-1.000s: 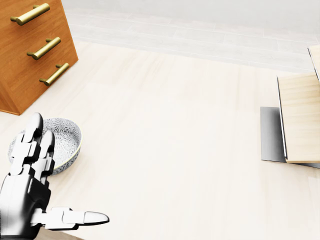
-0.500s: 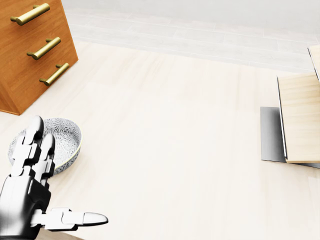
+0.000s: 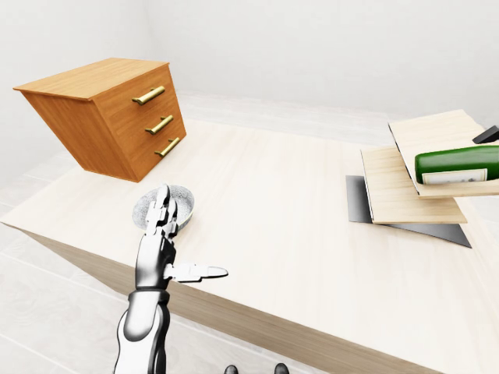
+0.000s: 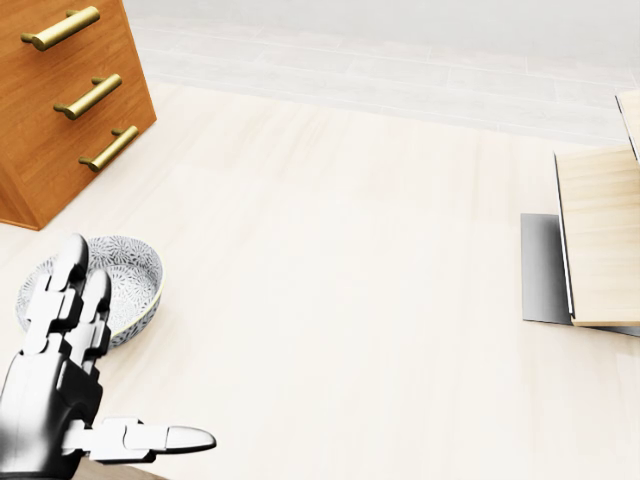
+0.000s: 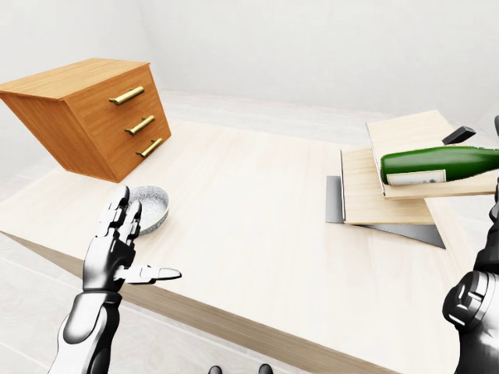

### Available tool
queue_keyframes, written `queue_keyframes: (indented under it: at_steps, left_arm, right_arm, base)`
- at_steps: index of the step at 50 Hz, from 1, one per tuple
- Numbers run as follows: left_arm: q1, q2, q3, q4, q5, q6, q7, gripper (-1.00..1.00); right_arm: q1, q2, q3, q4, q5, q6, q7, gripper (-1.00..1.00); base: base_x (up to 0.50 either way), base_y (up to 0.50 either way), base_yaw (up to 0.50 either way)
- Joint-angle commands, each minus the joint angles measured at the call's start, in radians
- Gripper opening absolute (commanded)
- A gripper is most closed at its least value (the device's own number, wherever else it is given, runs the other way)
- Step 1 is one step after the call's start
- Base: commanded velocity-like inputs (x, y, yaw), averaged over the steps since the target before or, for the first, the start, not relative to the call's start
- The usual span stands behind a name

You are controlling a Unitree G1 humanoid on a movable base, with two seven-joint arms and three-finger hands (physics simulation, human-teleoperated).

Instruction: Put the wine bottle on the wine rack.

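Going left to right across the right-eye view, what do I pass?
Wooden drawer chest → left hand with open fingers → patterned bowl → wine rack → green wine bottle lying on the rack → right arm at the right edge.

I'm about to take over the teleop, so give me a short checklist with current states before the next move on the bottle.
1. Wine bottle lying on its side on the wine rack: ok.
2. Bottle fully settled and stable on the rack: cannot tell, its neck end runs out of the right-eye view.
3. Left hand empty, fingers spread open: ok.
4. Left hand apart from the patterned bowl: cannot tell, they overlap in every view.
5. Right hand released from the bottle: cannot tell, only the arm shows at the right-eye view's right edge.
6. Drawer chest away from the rack: ok.
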Motion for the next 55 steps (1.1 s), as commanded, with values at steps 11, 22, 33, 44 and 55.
queue_keyframes:
  at_steps: [11, 22, 33, 44, 55]
  left_arm:
    - [0.010, 0.000, 0.004, 0.013, -0.007, 0.000, -0.006, 1.00]
    - [0.012, 0.000, 0.010, 0.023, -0.013, 0.000, -0.013, 1.00]
    - [0.011, -0.002, 0.007, 0.018, -0.011, 0.000, -0.012, 1.00]
    - [0.005, -0.001, 0.011, 0.025, -0.015, 0.000, -0.013, 1.00]
    - [0.006, 0.000, 0.008, 0.018, -0.020, 0.000, -0.017, 1.00]
  right_arm:
    - [0.166, -0.036, -0.036, 0.006, -0.014, 0.000, 0.024, 1.00]
    - [0.228, -0.068, -0.063, -0.048, 0.017, 0.000, 0.026, 1.00]
    - [0.263, -0.090, -0.079, -0.089, 0.037, 0.000, 0.017, 1.00]
    - [0.273, -0.123, -0.091, -0.134, 0.049, 0.000, 0.016, 1.00]
    - [0.407, -0.178, -0.185, -0.295, 0.108, 0.000, 0.004, 1.00]
  base:
    - [0.00, 0.00, 0.00]
    - [0.00, 0.00, 0.00]
    - [0.00, 0.00, 0.00]
    - [0.00, 0.00, 0.00]
    - [0.00, 0.00, 0.00]
